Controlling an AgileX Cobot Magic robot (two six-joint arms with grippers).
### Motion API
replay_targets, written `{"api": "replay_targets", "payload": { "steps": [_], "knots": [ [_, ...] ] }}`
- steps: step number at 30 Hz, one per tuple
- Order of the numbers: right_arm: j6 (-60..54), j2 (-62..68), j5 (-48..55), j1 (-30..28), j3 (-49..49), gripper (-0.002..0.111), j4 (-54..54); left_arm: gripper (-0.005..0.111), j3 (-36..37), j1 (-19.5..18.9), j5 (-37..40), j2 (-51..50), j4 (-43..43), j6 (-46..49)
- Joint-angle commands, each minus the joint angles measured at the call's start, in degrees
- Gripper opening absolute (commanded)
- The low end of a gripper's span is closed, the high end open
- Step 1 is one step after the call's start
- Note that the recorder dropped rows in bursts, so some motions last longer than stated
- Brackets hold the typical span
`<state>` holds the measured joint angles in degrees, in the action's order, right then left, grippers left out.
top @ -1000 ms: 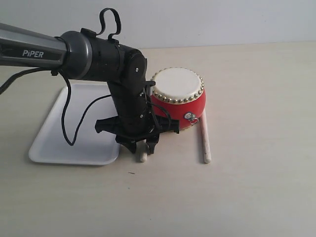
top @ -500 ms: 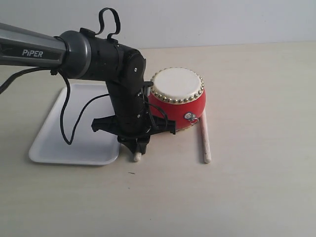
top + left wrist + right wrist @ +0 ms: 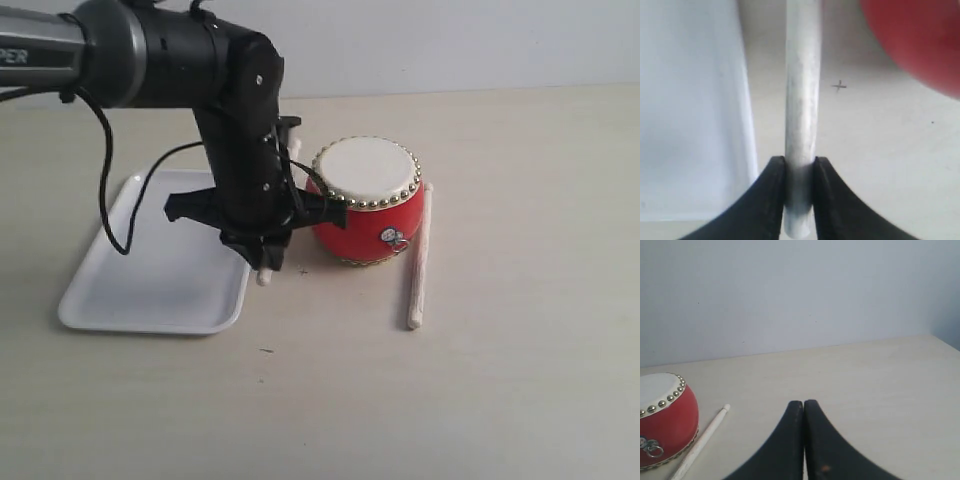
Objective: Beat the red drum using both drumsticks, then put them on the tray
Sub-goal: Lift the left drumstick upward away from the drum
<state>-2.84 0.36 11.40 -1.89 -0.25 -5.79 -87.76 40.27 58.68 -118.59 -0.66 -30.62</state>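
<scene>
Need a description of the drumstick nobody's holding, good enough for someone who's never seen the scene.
Find the red drum beside the white tray. The free drumstick lies flat right beside the drum, on the side away from the tray. Unlike the other drumstick, clamped in the left gripper, nothing grips it.

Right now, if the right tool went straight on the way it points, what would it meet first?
Probably nothing soon: the shut right tool points over bare table toward the wall. The red drum and loose drumstick lie off its line. Depth is unclear.
</scene>
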Motion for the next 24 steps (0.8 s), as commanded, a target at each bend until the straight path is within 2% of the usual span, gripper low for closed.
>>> {"api": "replay_targets", "payload": {
  "steps": [1,6,9,17,24],
  "knots": [
    [-0.08,-0.36,-0.14,0.23,0.25,0.000,0.15,0.000,-0.38,-1.51,2.42,4.78,2.32,-0.71],
    [-0.08,-0.36,-0.14,0.23,0.25,0.000,0.15,0.000,1.37,-0.07,-0.97,13.89,8.68,-0.71],
    [-0.08,-0.36,-0.14,0.23,0.25,0.000,0.15,0.000,7.10,0.49,-6.90,22.21,8.79,-1.30],
    [-0.08,-0.36,-0.14,0.23,0.25,0.000,0.15,0.000,34.12,2.41,-20.48,53.26,11.57,-6.73],
    [-0.08,-0.36,-0.14,0.23,0.25,0.000,0.15,0.000,55.75,2.41,-22.32,82.52,19.40,-13.64]
  ]
}}
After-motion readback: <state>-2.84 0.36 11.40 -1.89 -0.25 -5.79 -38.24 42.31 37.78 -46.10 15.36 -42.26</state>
